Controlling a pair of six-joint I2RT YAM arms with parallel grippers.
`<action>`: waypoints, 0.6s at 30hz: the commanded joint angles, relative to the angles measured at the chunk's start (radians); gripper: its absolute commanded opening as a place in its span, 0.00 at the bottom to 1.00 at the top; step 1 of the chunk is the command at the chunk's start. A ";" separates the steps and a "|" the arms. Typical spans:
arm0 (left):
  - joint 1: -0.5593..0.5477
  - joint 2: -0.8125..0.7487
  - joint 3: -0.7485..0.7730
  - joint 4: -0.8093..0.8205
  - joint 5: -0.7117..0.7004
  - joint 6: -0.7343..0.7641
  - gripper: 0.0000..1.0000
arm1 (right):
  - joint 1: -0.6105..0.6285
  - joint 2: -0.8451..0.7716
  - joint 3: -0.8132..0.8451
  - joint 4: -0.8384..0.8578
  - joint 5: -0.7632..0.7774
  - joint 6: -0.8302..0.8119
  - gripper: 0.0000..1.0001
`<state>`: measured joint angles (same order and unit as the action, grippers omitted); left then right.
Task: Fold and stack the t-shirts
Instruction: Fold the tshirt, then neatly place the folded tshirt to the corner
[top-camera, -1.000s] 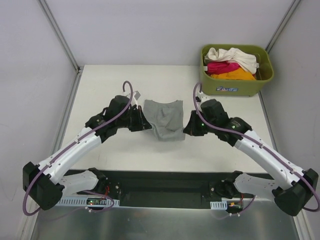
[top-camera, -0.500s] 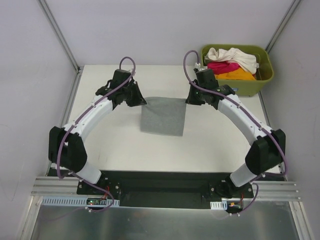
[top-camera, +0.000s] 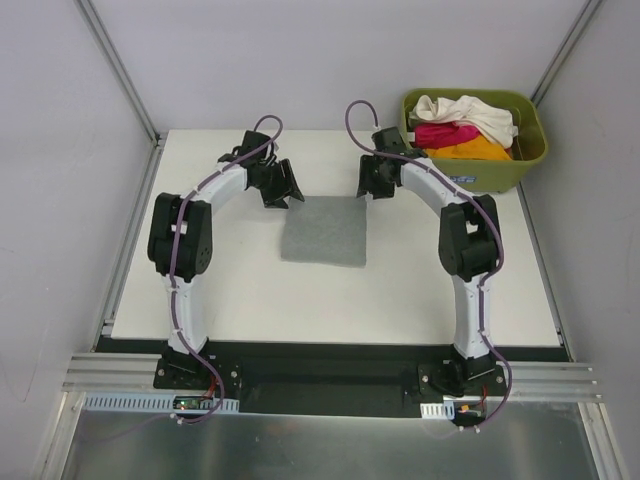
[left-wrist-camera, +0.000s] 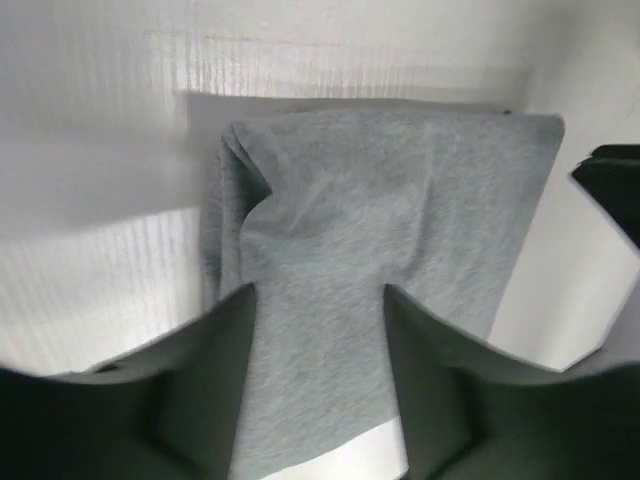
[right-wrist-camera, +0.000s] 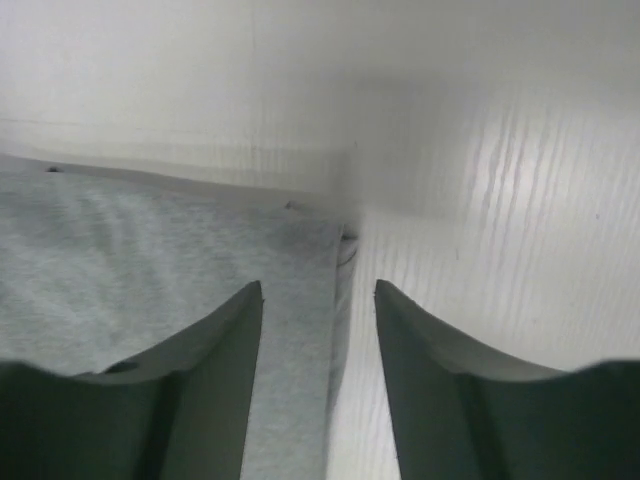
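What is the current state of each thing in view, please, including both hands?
Grey t-shirt: folded into a flat square on the table.
Left hand: open, at the shirt's far left corner, gripping nothing.
Right hand: open, at the shirt's far right corner, gripping nothing.
Cream-white t-shirt: unfolded, crumpled in the bin.
Magenta-pink t-shirt: unfolded, in the bin.
Orange t-shirt: unfolded, in the bin.
Olive-green bin: upright, holding three shirts.

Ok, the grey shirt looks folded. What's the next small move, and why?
Probably draw the right gripper back toward the front right, away from the bin, while the left gripper works at the grey t-shirt's left edge. The grey t-shirt lies folded in a flat square, and that gripper and the left gripper stand open at its far corners, holding nothing.
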<state>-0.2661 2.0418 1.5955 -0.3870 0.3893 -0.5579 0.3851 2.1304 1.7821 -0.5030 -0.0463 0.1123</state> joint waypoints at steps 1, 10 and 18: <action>0.018 -0.020 0.066 -0.013 0.063 0.036 0.78 | -0.003 0.016 0.114 -0.040 -0.047 -0.033 0.58; 0.008 -0.215 -0.177 -0.013 0.033 0.049 0.99 | 0.060 -0.304 -0.179 -0.054 -0.030 -0.031 0.97; 0.005 -0.290 -0.367 -0.013 -0.016 0.046 0.99 | 0.109 -0.667 -0.634 -0.011 0.000 -0.010 0.97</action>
<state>-0.2554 1.7714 1.2751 -0.3916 0.4084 -0.5293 0.4923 1.6104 1.2984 -0.5285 -0.0669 0.0818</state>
